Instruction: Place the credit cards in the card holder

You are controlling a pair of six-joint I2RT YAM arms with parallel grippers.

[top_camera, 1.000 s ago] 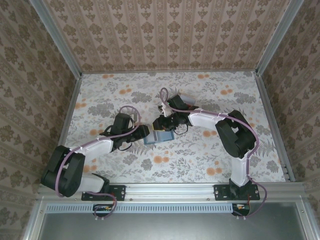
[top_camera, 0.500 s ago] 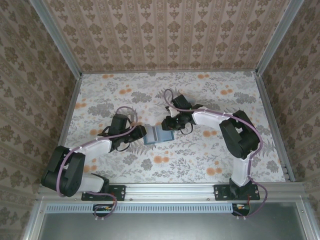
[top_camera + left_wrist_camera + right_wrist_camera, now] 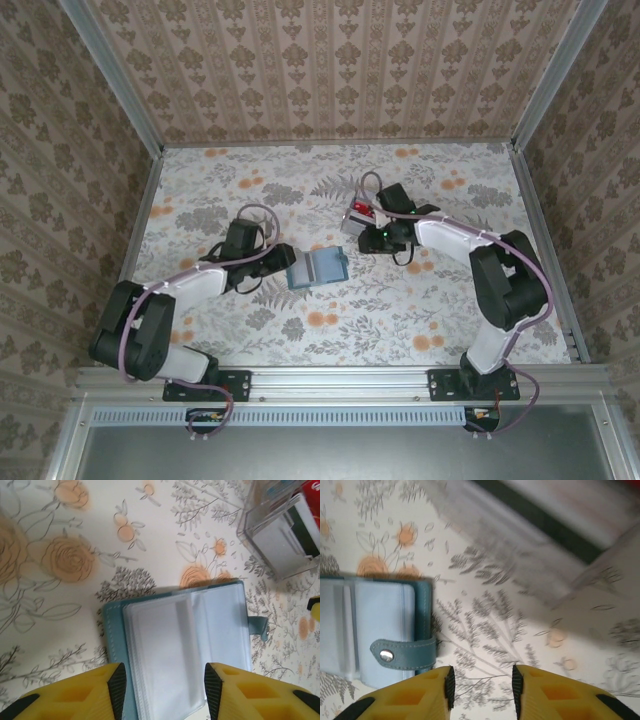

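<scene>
right gripper (image 3: 482, 682) off card holder (image 3: 317, 268), now seemingly by credit cards (image 3: 360, 211)

Floral table (image 3: 200, 190) carries the open card holder (image 3: 316, 268); a clear box (image 3: 356, 221) nearby.

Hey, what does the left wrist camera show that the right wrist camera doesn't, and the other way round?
Left wrist: nearly the whole card holder lying open, clear sleeves up, plus a sharp look at the clear box holding the credit cards. Right wrist: a close look at the holder's strap and its metal snap, with what looks like the box as a blur. Both: the teal holder on the floral table, and the left gripper and right gripper with jaws apart.
</scene>
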